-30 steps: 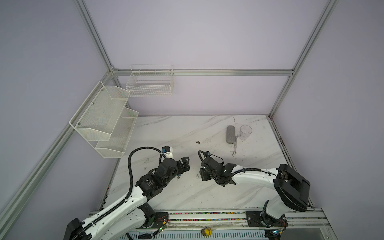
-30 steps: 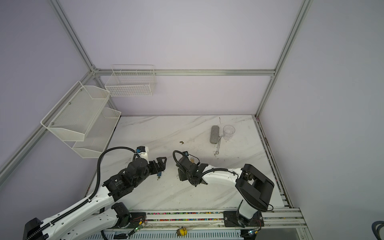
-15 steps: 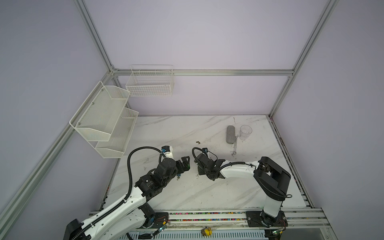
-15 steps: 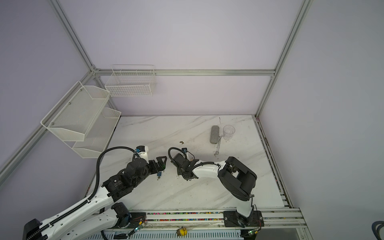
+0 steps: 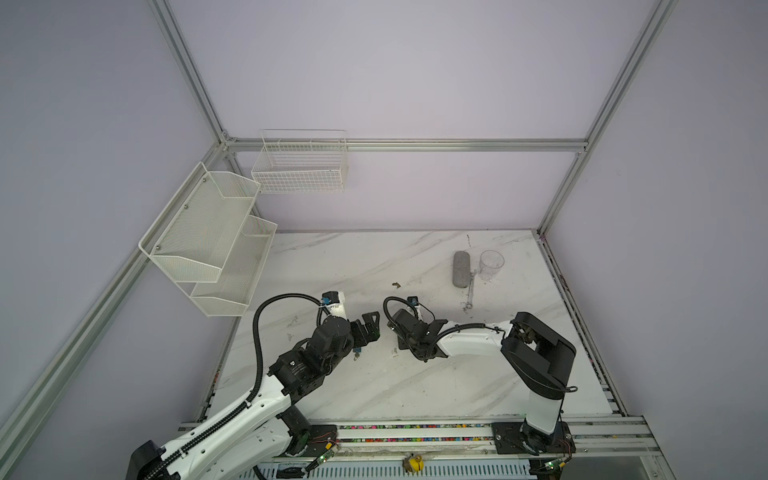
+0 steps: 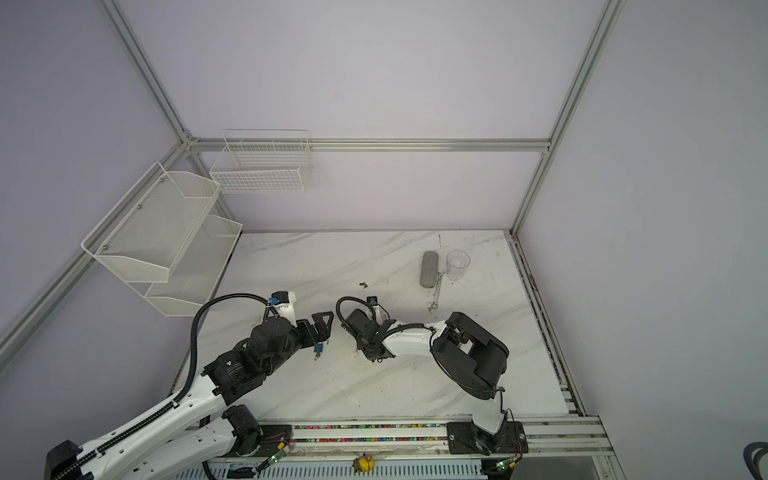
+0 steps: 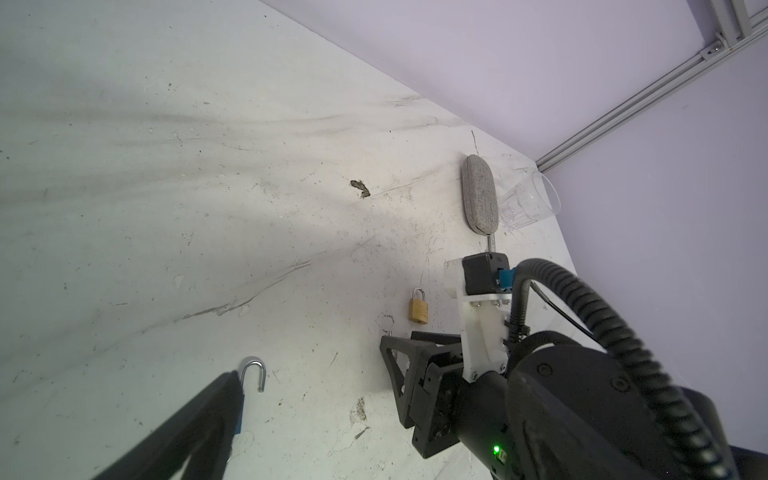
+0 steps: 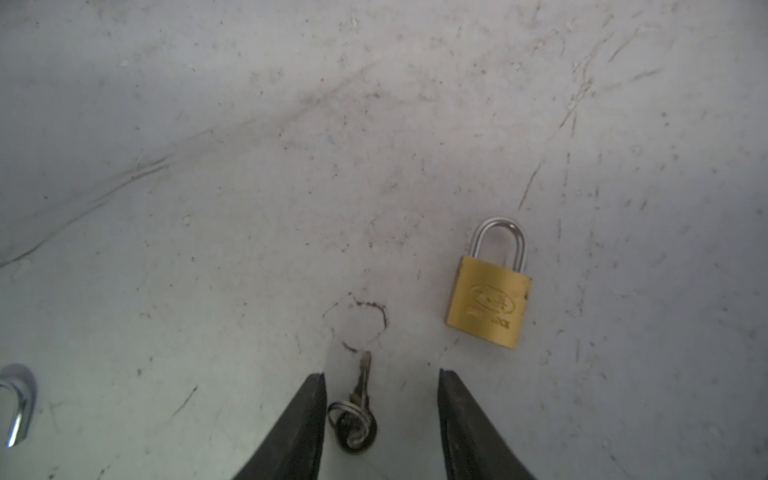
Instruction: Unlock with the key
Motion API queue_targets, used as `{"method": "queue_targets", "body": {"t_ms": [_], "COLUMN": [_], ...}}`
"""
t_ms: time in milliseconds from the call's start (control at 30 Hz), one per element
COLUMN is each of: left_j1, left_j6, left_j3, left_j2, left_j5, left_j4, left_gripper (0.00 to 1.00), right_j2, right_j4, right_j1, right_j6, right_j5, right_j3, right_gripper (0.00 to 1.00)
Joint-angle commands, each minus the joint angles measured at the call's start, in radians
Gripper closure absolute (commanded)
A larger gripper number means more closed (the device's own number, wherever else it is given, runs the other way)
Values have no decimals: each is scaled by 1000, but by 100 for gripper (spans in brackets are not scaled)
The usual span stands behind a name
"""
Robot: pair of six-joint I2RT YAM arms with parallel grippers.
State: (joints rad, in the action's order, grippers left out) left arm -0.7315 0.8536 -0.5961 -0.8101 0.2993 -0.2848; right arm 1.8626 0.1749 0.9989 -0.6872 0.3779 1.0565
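Right gripper: jaws parted, low over the table, one finger on each side of the key, no clamp on it.
Key lies flat on its ring. Brass padlock lies flat just beside it, shackle seated.
Left gripper: jaws wide, nothing held. Blue padlock lies by its finger, shackle swung free.
Table: white marble pattern, scuffed and gritty.
Far right corner: grey pouch, wrench, clear cup.
Lilac walls, aluminium frame. Wire basket and mesh shelf are mounted at left.
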Motion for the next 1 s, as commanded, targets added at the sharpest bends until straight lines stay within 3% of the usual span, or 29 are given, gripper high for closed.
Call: {"method": "queue_targets", "body": {"t_ms": [0,467,567,700,967], "left_j1": [-2,-2,-2,-2,-2], "left_j6": [-8,0,-5,2,5], "left_j3": [32,24,19,24,23], "left_j2": [-8,-18,-21,-24,-1], "left_j5": [-13,-22,-16,-6,6], "left_j4": [59,62,62,74,49], "left_gripper": [0,0,0,0,0], "right_j2": [-9,-251,-283,-257,-146], "right_j4": [55,155,140,56,46], "right_j1": [4,0,0,-2,-2], "right_j6": [-25,-17,2,22,4], "right_j5": [35,78,43,-52,-34], "right_j3": [-12,-180,-185,-159,-89], "right_gripper": [53,53,54,55,56]}}
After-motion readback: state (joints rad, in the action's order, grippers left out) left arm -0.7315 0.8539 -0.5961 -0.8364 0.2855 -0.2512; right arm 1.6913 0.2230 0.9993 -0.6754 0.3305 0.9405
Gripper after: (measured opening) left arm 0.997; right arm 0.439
